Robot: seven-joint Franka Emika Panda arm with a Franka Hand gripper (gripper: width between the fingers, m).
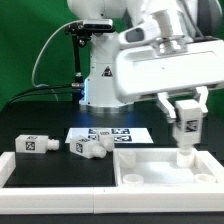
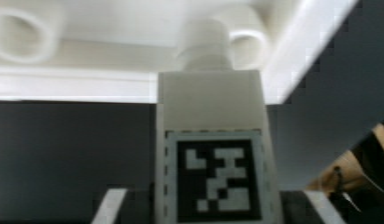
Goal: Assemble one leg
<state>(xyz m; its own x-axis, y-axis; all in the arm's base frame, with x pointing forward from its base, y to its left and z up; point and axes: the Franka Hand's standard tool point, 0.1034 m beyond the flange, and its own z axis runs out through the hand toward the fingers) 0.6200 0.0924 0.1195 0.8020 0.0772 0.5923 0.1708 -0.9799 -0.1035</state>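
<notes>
My gripper (image 1: 186,108) is shut on a leg (image 1: 186,128), a white block-shaped peg with a black-and-white tag, held upright at the exterior view's right. Its lower end reaches down to a corner of the large white square panel (image 1: 150,166); it is not seated in the hole. In the wrist view the leg (image 2: 214,120) fills the middle between my fingers (image 2: 114,205), tag facing the camera, its far end beside a round socket (image 2: 239,42) on the panel (image 2: 100,75). Another socket (image 2: 18,36) shows beside it.
Three loose legs lie on the dark table: one (image 1: 33,143) at the exterior view's left, two (image 1: 88,148) tipped over near the middle. The marker board (image 1: 112,133) lies behind the panel. A white rail (image 1: 40,172) runs along the front left. The arm's base (image 1: 100,75) stands behind.
</notes>
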